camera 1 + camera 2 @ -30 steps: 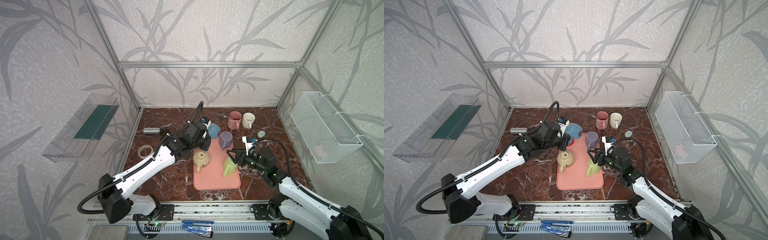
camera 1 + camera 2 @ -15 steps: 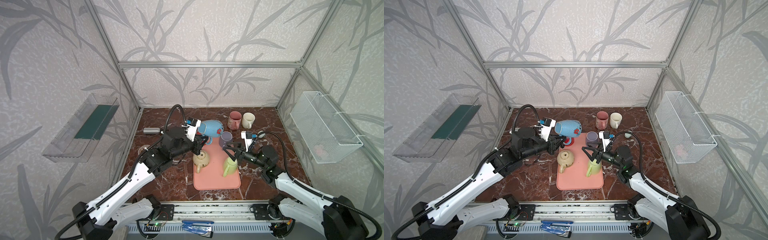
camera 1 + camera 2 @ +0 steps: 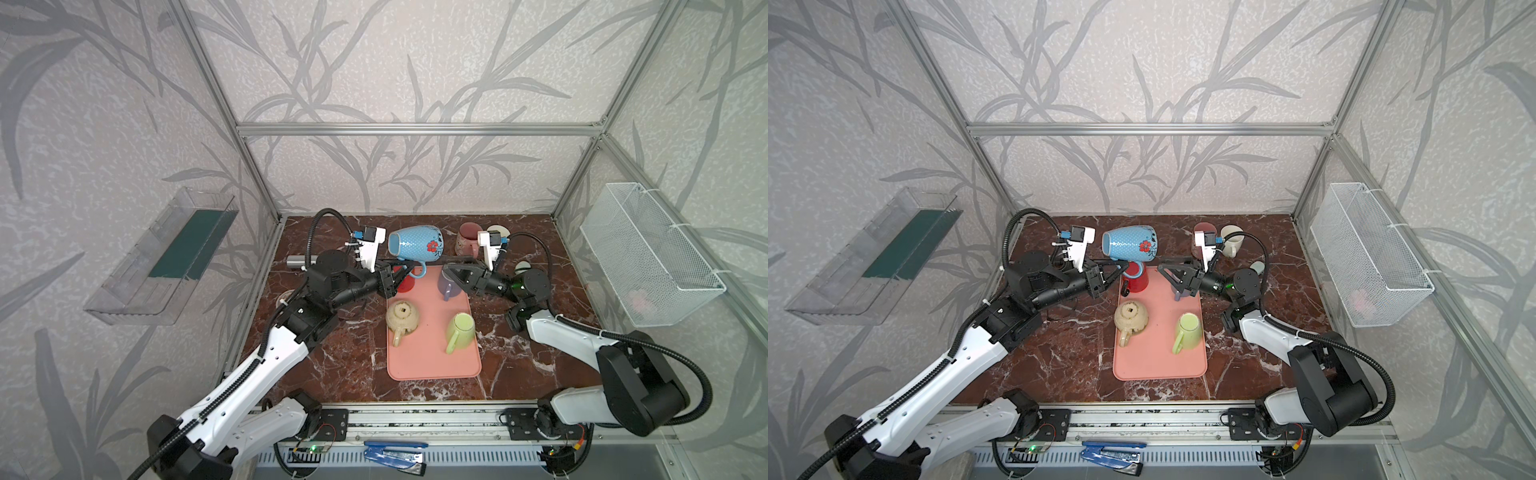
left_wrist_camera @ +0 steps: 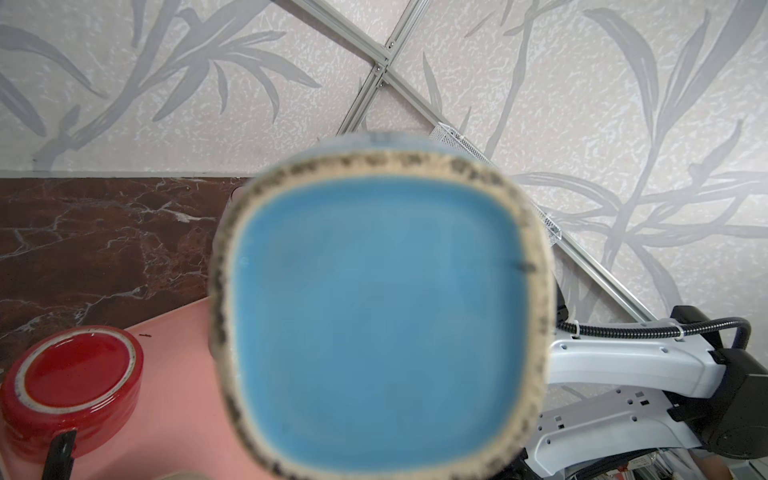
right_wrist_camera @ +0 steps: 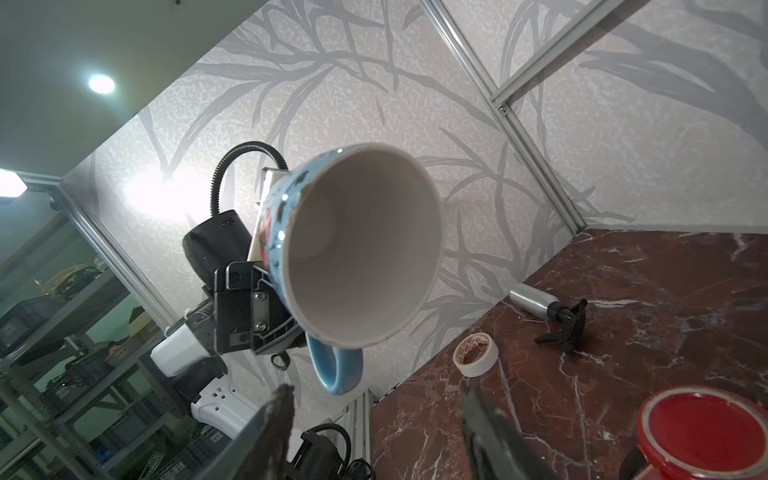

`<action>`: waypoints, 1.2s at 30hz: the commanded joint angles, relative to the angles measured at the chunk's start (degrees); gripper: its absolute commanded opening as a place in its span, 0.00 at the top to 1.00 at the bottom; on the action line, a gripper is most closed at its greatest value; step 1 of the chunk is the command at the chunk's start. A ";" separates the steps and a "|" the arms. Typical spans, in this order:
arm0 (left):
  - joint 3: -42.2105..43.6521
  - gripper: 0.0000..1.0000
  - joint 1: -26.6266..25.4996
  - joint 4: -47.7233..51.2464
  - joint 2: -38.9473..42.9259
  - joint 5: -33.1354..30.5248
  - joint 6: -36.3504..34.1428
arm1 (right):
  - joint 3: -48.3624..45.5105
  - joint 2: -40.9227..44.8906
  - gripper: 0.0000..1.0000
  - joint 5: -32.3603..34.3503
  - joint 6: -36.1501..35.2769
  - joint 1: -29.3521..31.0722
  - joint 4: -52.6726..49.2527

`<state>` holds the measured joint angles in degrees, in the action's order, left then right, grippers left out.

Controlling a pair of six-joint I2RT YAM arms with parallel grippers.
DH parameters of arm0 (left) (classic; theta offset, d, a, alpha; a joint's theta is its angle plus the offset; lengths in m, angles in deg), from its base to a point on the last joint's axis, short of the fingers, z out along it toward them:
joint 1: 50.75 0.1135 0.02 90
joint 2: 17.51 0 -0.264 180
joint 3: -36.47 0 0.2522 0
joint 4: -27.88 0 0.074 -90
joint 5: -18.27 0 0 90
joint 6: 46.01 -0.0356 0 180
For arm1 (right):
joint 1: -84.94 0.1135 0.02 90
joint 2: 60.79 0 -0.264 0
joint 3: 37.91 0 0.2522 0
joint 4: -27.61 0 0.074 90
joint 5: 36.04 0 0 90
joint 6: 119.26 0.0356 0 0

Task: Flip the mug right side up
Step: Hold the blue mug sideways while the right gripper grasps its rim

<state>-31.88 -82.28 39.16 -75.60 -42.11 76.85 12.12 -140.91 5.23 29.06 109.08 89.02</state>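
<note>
Mug: blue mug (image 3: 415, 245) in mid-air on its side above the pink mat's (image 3: 432, 353) far end | Left gripper (image 3: 411, 264): clamped on its handle, likely part-way through the flip | Right gripper (image 3: 449, 271): jaws apart, empty, facing the mug's mouth, seemingly ready to receive it

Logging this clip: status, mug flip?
Left tool shut on blue mug handle. Mug sideways, aloft, mouth facing right tool, open, not touching. Red mug beneath.
</note>
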 commanded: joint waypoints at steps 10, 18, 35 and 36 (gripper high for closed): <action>-0.84 1.00 2.79 -17.91 -3.24 6.47 6.60 | 7.91 -4.44 0.40 -2.97 4.10 1.39 5.42; -1.76 1.00 2.82 -21.02 -5.12 8.24 8.17 | 11.68 -7.00 0.48 -2.36 5.15 2.65 5.42; 0.87 1.00 2.82 -28.07 -9.01 8.94 12.17 | 14.88 -8.65 0.71 1.03 6.19 4.05 5.42; 1.19 1.00 2.84 -28.52 -9.11 8.96 12.44 | 14.97 -8.70 0.72 1.09 6.19 3.97 5.42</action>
<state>-31.27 -79.65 17.43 -84.82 -34.24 88.06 24.66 -149.39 5.45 35.29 112.75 91.71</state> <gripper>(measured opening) 0.132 0.288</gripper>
